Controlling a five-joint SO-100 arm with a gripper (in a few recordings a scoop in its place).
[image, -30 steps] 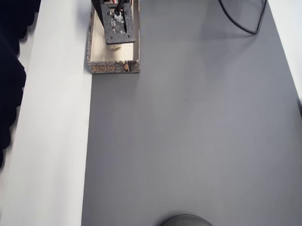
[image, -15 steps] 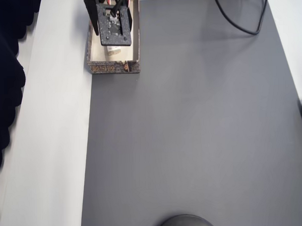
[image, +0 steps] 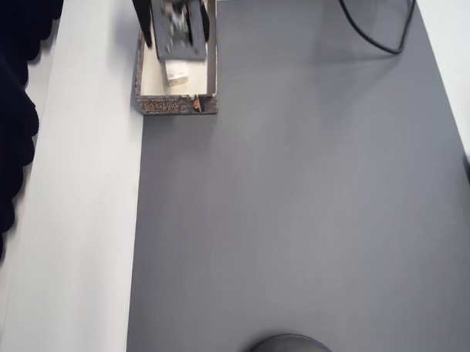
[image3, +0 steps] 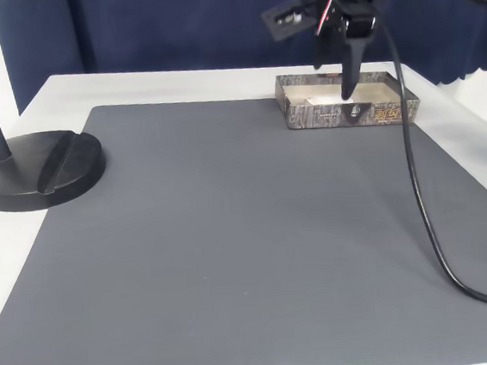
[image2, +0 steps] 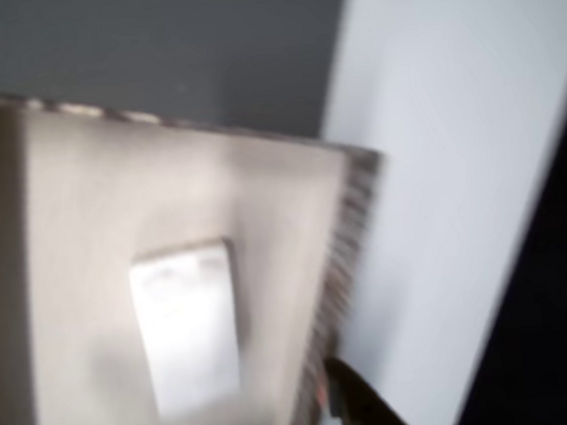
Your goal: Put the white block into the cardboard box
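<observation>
Overhead view: the white block (image: pixel 176 71) lies flat on the cream floor of the cardboard box (image: pixel 149 92), its long axis running along the box's length, up and down the picture. The box sits at the top left edge of the matte grey mat (image: pixel 313 204), its patterned end wall facing down the picture. The blurred black gripper (image: pixel 174 27) hangs over the box just above the block; I cannot tell here how far it is open.

Wrist view: the block (image2: pixel 187 325) is a smooth, flat rectangle with rounded corners, free on the box floor (image2: pixel 91 191), long axis nearly vertical in the picture. One dark fingertip (image2: pixel 357 406) shows beside the patterned wall.

Fixed view: the gripper (image3: pixel 346 60) points down over the shallow box (image3: pixel 315 117), fingers spread, holding nothing. A black cable (image3: pixel 429 225) trails across the surface.
</observation>
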